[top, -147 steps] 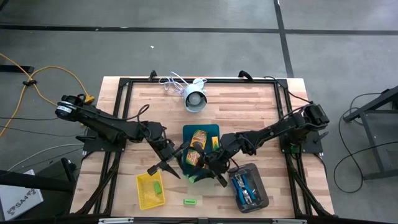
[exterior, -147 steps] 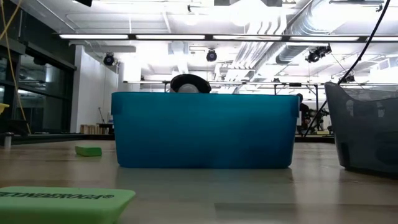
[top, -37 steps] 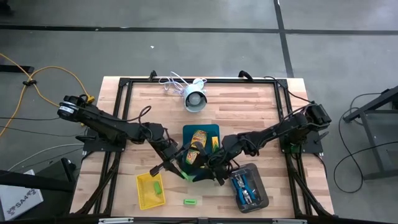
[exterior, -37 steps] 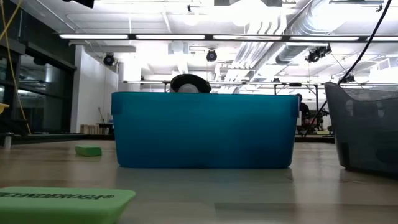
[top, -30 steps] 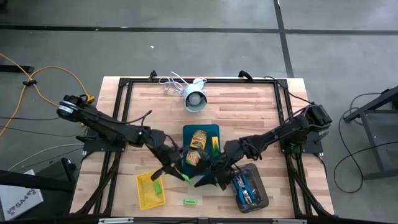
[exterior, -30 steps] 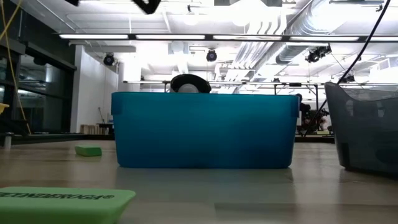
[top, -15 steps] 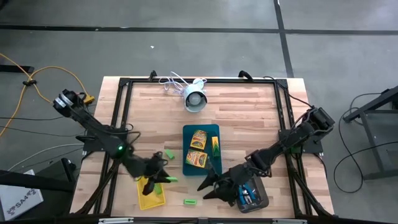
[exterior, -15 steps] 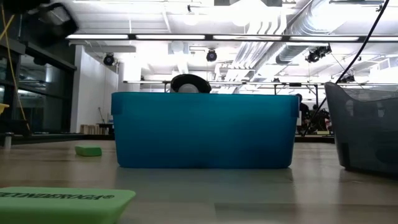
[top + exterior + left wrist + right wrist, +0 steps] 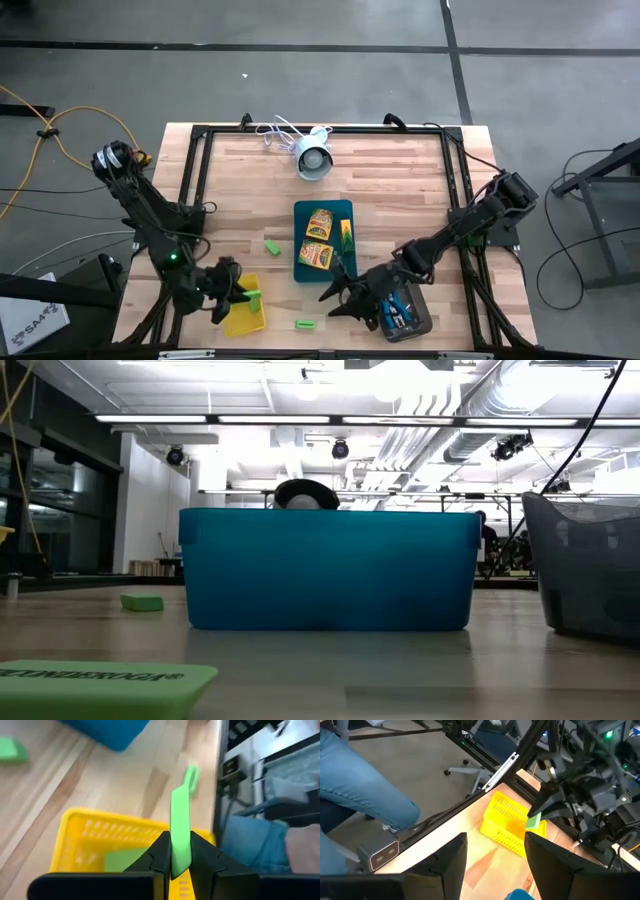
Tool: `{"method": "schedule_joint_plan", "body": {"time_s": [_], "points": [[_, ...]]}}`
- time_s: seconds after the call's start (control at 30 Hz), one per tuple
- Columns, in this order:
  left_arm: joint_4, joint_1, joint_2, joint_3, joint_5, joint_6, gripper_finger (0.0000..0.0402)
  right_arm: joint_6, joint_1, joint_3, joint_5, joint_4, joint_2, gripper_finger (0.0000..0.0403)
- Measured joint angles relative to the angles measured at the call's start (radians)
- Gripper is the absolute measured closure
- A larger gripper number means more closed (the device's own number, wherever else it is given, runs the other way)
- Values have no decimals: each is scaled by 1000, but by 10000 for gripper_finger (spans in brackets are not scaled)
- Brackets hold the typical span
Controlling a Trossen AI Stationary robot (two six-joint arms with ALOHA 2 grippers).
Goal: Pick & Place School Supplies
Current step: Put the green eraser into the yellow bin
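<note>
My left gripper (image 9: 245, 296) is shut on a bright green block (image 9: 180, 830) above the yellow tray (image 9: 243, 312) at the table's near left. A second green block (image 9: 125, 861) lies inside that tray. My right gripper (image 9: 330, 303) hangs open and empty near the front edge, between the yellow tray and the dark grey tray (image 9: 418, 318) with the blue-handled scissors (image 9: 395, 305). Two yellow-orange boxes (image 9: 318, 240) lie in the teal tray (image 9: 322, 208). Loose green blocks rest flat on the table, one (image 9: 272, 246) left of the teal tray and one (image 9: 305, 324) by the front edge. My left gripper pinches the green block's two broad faces (image 9: 180, 862) between its two fingers, at the block's near end. The fingers slant down from the table's left side. The block stands on edge, sticks out past the fingertips, and hangs clear above the yellow tray (image 9: 95, 837).
A white round device with a cable (image 9: 313, 158) sits at the table's far middle. A black frame (image 9: 200, 135) runs around the table. A person in blue jeans (image 9: 360, 785) sits by the near edge. Bare wood lies between the teal tray and the device.
My left gripper has carried the green block from the teal tray's near left corner toward the table's left and near edges, sinking and rolling, and now stands over the yellow tray. My right gripper has shifted a little toward the near edge, and opened.
</note>
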Motion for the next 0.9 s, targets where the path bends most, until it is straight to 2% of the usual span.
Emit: {"method": "schedule_joint_plan", "body": {"time_s": [0.23, 0.33, 0.67, 0.9], "points": [[-49, 5, 10, 0, 157, -32, 361, 0, 0, 0, 6, 0, 0, 213], [-61, 11, 13, 0, 192, -52, 354, 0, -1, 0, 6, 0, 0, 213], [-68, 11, 13, 0, 198, -74, 301, 0, -20, 0, -4, -20, 0, 213], [-70, 15, 13, 0, 192, -52, 291, 0, -30, 0, -5, -32, 0, 213]]}}
